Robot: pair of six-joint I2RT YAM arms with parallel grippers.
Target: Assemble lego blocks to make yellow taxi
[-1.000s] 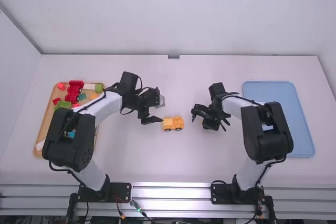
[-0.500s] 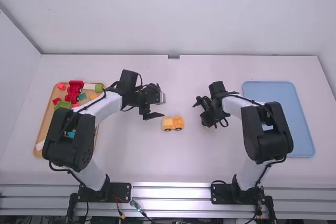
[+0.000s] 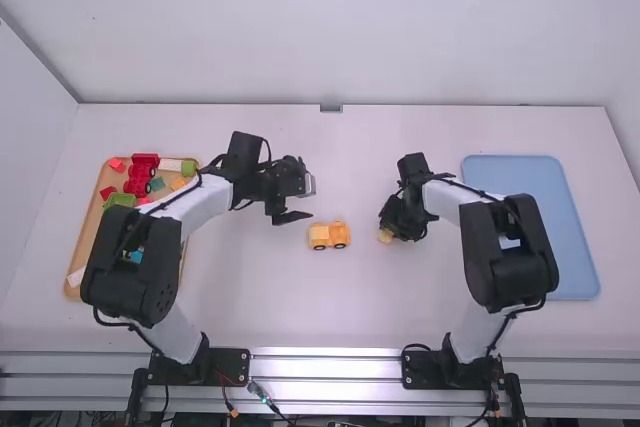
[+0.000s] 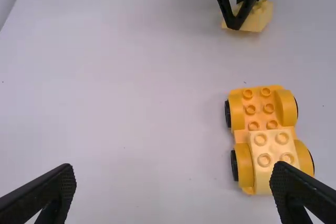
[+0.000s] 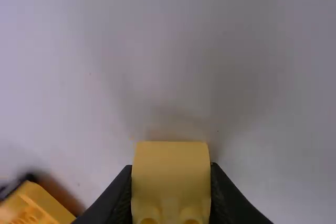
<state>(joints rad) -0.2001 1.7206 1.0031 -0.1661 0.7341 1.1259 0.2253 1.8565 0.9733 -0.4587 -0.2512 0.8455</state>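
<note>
From where I stand, the finding concerns the right arm. Its end effector, spread and swung to one side a second ago, is now turned round and brought in over the loose yellow block. Its fingers bear on opposite faces of that block, and I record it as clamped. Whether the block has left the tabletop I cannot tell. The left end effector stands with fingers wide apart and nothing between them; it has drawn back slightly from the wheeled base, which sits in its former place on the tabletop between the two arms. One pale yellow block is fitted at the end of the base nearer the left arm; the other end, nearer the right arm, shows bare studs. Further pieces lie in the wooden tray at the left. In my assessment, the change takes the job from regrasping to placing: the taxi is part built, and the held block is probably its next piece. It should be carried across, squared to the exposed studs and pressed down evenly. Should it arrive skewed, it may seat badly or push the base along, unless the left arm steadies it.
</note>
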